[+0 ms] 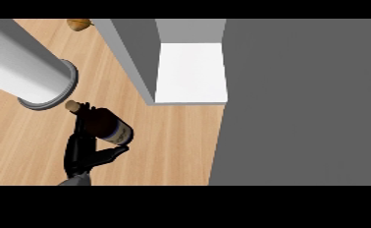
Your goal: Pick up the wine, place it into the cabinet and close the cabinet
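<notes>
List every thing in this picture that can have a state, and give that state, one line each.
wine bottle: corked, tilted, held off the counter
left hand: shut on the wine bottle
cabinet: open, white shelf bare
cabinet door: swung open, standing to the right of the shelf
white cylinder: standing on the counter, left of the cabinet
right hand: not in view

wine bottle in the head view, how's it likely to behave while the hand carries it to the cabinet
The wine bottle looks rigid and smooth, so it could slip in the left hand, whose fingers curl round its body. It is round, so it would probably roll if laid on the counter. Being tall and narrow toward the cork, it may tip when stood inside the cabinet.
</notes>
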